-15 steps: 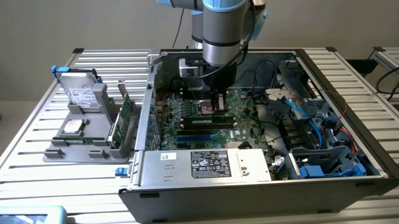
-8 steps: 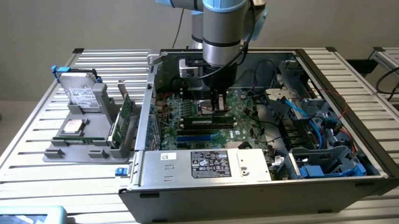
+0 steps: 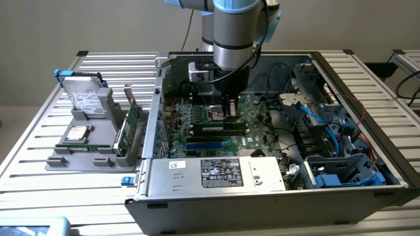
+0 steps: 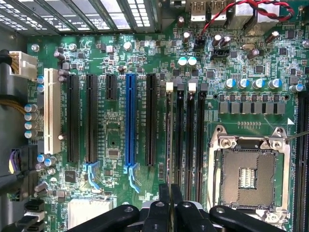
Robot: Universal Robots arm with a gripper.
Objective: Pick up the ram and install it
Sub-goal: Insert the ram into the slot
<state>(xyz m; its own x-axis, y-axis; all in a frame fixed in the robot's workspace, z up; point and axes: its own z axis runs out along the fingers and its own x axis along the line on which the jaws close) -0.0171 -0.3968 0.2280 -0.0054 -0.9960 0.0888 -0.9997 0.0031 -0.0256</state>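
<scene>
The ram (image 3: 220, 129) is a long thin stick with dark chips and white labels. It stands on edge in a memory slot of the green motherboard (image 3: 196, 118), inside the open computer case. In the wrist view the ram (image 4: 169, 140) is a thin line running along the outermost of several memory slots, up to my fingertips. My gripper (image 3: 229, 118) reaches straight down from the arm onto the stick's top edge near its middle. The black fingers (image 4: 164, 193) of the gripper (image 4: 170, 189) are pressed close together on that edge.
A grey holder (image 3: 85, 157) outside the case on the exterior view's left carries a silver hard drive (image 3: 85, 96) and a green expansion card (image 3: 131, 123). The power supply (image 3: 217, 174) lies in front. Blue and red cables (image 3: 328, 128) crowd the right. The open processor socket (image 4: 248, 174) lies beside the memory slots.
</scene>
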